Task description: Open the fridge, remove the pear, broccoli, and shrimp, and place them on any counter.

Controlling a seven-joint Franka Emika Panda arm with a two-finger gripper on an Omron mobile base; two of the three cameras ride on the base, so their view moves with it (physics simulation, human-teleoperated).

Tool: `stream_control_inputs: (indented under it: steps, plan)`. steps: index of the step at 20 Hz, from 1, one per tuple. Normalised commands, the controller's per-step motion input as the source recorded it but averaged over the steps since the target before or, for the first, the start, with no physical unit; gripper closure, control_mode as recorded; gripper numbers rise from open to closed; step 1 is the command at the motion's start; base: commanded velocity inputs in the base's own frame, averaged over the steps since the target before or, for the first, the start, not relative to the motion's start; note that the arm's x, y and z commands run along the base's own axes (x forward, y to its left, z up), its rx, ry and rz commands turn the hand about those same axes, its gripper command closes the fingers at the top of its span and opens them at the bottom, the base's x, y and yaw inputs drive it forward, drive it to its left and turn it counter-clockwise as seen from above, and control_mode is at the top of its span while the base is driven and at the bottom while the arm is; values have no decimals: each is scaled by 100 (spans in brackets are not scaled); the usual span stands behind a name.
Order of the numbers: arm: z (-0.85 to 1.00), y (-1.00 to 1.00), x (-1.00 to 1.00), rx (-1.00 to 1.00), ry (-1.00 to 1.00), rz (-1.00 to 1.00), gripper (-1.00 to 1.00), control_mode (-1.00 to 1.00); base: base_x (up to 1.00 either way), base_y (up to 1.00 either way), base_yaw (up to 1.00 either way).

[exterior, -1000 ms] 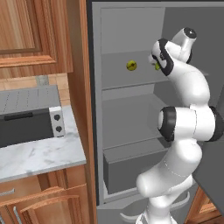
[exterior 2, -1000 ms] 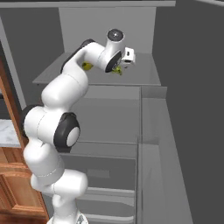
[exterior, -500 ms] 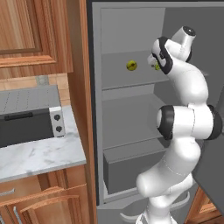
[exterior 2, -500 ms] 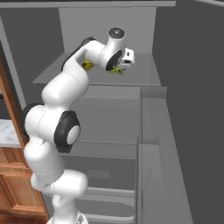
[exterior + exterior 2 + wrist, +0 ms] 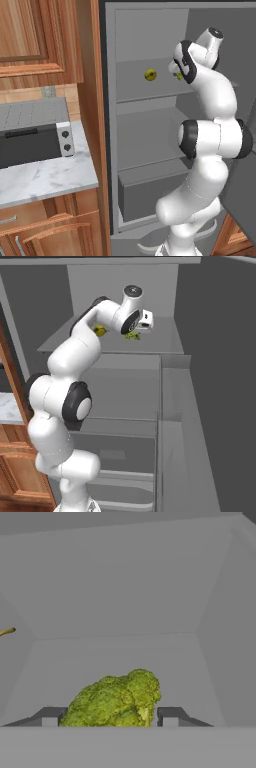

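Little moved since earlier frame besides fingers: arm in same pose, end effector (image 5: 109, 718) narrower, jaws part-closed either side of broccoli (image 5: 116, 701), contact not clear. Broccoli on upper fridge (image 5: 150, 120) shelf (image 5: 165, 343), pear (image 5: 150, 75) well apart to left. Likely light, bumpy, crown crumbly, slightly springy; firmer hold at stalk or low across crown. Moderate squeeze advised.
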Motion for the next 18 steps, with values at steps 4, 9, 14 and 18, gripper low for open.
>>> stream_control_inputs:
  steps: [4,9,14,18]
  plan:
    - [11,0,-74,0,-19,0,100,-100,0,0,0]
    - [25,3,-99,0,-19,0,100,-100,0,0,0]
    - [43,2,-100,0,-4,0,100,-100,0,0,0]
    - [39,6,-100,-2,0,0,100,-100,0,0,0]
